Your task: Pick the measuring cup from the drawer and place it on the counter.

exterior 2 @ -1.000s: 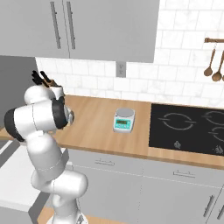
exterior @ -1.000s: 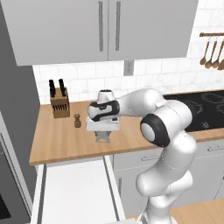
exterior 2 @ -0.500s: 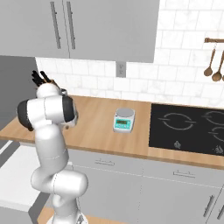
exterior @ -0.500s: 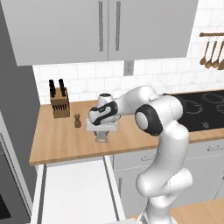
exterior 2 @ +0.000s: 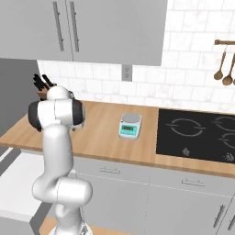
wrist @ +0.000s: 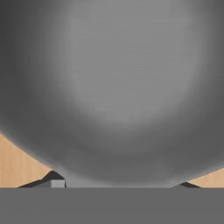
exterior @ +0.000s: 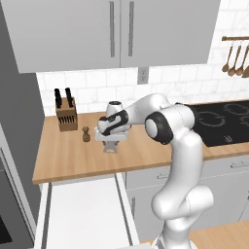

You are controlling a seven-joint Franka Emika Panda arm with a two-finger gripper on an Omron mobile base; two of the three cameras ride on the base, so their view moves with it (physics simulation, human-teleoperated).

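The grey metallic measuring cup (wrist: 113, 87) looms large in the hand view, with wooden counter (wrist: 17, 164) showing at the lower corners. My gripper (exterior: 111, 147) hangs low over the counter (exterior: 73, 163), shut on the measuring cup (exterior: 111, 149); its dark fingertips (wrist: 51, 178) flank the cup's lower edge. Whether the cup touches the wood I cannot tell. The drawer (exterior: 82, 214) stands open below the counter's front edge, its white interior bare, and it also shows in the right base view (exterior 2: 13, 183).
A small brown pepper mill (exterior: 86, 134) and a knife block (exterior: 66, 114) stand left of the gripper. A kitchen scale (exterior 2: 130, 126) sits mid-counter, and the black cooktop (exterior 2: 197, 135) lies to the right. Wooden utensils (exterior: 236, 58) hang on the wall.
The arm's elbow has swung left and straightened up. The hand with the cup has stayed over nearly the same spot of the counter.
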